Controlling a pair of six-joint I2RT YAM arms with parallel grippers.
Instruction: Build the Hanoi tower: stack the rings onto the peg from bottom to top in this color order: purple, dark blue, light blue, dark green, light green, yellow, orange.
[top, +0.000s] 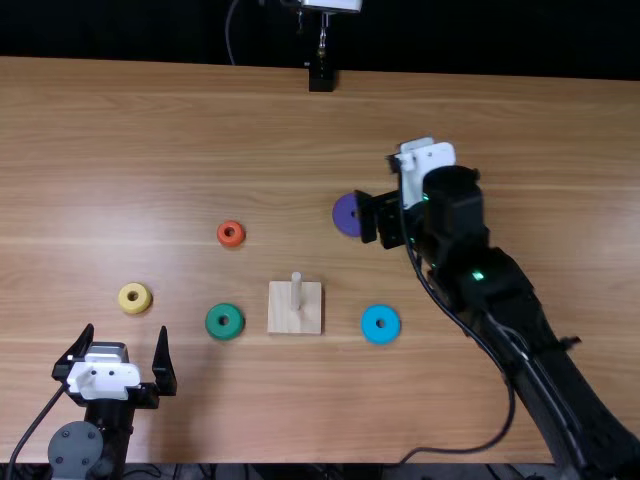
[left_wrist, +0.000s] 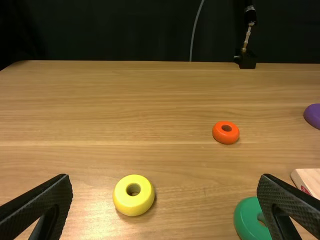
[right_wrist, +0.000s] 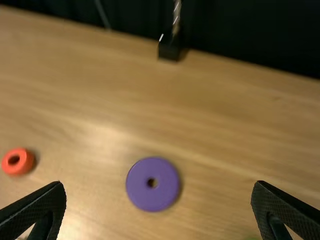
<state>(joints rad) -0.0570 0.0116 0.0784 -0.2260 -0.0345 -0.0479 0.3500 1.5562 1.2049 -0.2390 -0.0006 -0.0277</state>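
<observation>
Hovering with jaws spread, my right gripper (right_wrist: 158, 186) is the nearer one. The purple ring (top: 344, 214) lies flat on the table (top: 180, 120) beyond the peg (top: 296, 291), roughly midway between my fingertips.

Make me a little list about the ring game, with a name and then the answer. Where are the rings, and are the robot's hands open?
peg: upright on its block, no rings on it
purple ring: flat on the table, by the right hand
blue ring: on the table, right of the block
green ring: on the table, left of the block
orange ring: farther back than the green ring
yellow ring: near the left hand
left hand: open, empty
right hand: open, empty
</observation>
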